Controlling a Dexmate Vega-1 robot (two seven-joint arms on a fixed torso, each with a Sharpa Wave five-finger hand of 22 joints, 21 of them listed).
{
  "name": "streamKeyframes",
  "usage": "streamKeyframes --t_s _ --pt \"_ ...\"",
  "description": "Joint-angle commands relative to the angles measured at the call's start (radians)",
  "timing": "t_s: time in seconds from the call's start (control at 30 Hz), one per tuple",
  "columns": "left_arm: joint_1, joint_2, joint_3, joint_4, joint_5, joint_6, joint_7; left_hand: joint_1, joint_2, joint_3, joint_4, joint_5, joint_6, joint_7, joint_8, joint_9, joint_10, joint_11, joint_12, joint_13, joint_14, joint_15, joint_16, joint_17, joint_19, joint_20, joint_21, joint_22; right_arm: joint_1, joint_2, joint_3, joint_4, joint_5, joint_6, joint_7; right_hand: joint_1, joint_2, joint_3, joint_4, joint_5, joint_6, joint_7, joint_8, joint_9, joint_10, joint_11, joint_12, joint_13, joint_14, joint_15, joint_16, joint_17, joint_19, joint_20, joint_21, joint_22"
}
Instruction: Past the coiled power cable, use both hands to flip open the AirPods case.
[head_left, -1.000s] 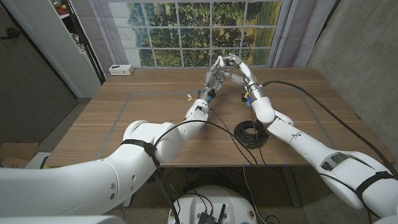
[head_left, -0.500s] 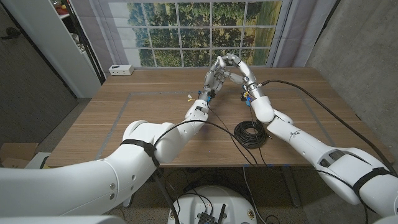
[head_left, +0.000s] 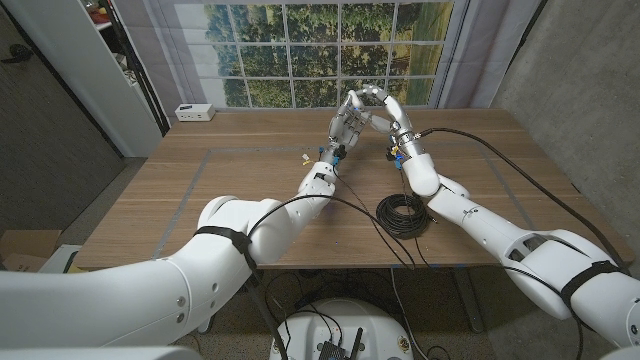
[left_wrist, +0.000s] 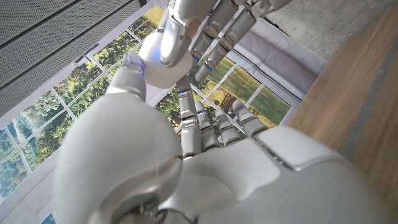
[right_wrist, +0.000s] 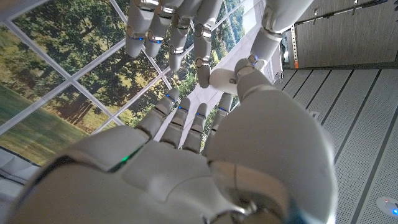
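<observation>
Wood-grain planks make up the surface (head_left: 230, 190), and both arms reach across it to meet near its far edge, in front of a window-and-trees backdrop. The left robot hand (head_left: 345, 120) and the right robot hand (head_left: 383, 108) are raised above the wood with their fingers pointing at each other, tips touching or nearly so. In the left wrist view, the left robot hand (left_wrist: 211, 143) has its fingers stretched forward side by side, while the right robot hand (left_wrist: 205, 31) faces it with fingers bent down toward them. The right wrist view gives the mirror picture: the right robot hand (right_wrist: 186, 143) reaches out, and the left robot hand (right_wrist: 180, 31) hangs opposite it, fingertips close together.

The AirPods case would be between the two sets of fingers, but I cannot make it out in any view; a small pale shape sits where the hands meet in the head view, too small to tell apart from the fingers. So I cannot tell whether either robot hand is pinching something or simply pressing against the other.

The coiled power cable (head_left: 404, 215) lies nearer the robot, beside the right forearm, well apart from the hands. A small white box (head_left: 194, 112) rests at the far left corner of the surface, and a tiny pale scrap (head_left: 301, 155) lies beside the left wrist.
</observation>
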Motion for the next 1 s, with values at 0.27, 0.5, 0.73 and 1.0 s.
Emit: streamKeyframes --t_s 0.27,0.5,0.73,1.0 --pt "0.016 0.010 0.033 -0.024 -0.047 0.026 -0.027 0.084 0.092 -0.008 0.002 0.003 0.170 -0.159 0.058 0.075 0.007 0.002 0.002 0.005 0.010 -0.068 0.000 0.003 0.004 -0.007 0.005 0.002 0.077 0.057 -0.043 0.203 -0.041 0.162 -0.118 -0.004 0.074 0.001 0.041 -0.020 0.087 0.001 0.039 -0.009 0.085 -0.019 0.020 0.006 0.058 -0.172 0.041 0.022 0.029 -0.036 0.006 0.002" --pt "0.024 0.015 0.046 -0.034 -0.057 0.022 -0.027 0.086 0.094 -0.010 0.001 0.003 0.170 -0.159 0.059 0.078 0.007 0.005 0.002 0.007 0.010 -0.068 0.000 0.003 0.003 -0.006 0.005 0.002 0.112 0.075 -0.068 0.289 -0.052 0.228 -0.169 -0.015 0.129 -0.001 0.056 -0.039 0.132 -0.005 0.053 -0.017 0.136 -0.037 0.032 0.010 0.092 -0.182 0.064 0.031 0.040 -0.050 0.006 0.002" --pt "0.046 0.027 0.067 -0.071 -0.056 0.015 -0.018 0.088 0.096 -0.013 0.001 0.002 0.171 -0.156 0.059 0.079 0.005 0.005 0.001 0.008 0.010 -0.068 -0.001 0.003 0.002 -0.007 0.005 0.002 0.127 0.080 -0.079 0.320 -0.006 0.260 -0.144 -0.016 0.151 0.005 0.063 -0.053 0.173 -0.009 0.063 -0.024 0.168 -0.043 0.040 0.013 0.125 -0.187 0.087 0.040 0.054 -0.065 0.010 0.003" --pt "0.130 0.071 0.129 -0.238 -0.039 0.032 0.069 0.090 0.098 -0.015 0.000 0.000 0.165 -0.154 0.061 0.086 0.004 0.009 0.000 0.010 0.011 -0.063 -0.001 0.003 0.003 -0.004 0.005 0.002 0.067 0.040 -0.031 0.166 0.075 0.177 -0.033 -0.013 0.144 0.004 0.057 -0.062 0.217 -0.015 0.070 -0.035 0.223 -0.047 0.056 0.016 0.158 -0.189 0.108 0.047 0.065 -0.072 0.011 0.003"
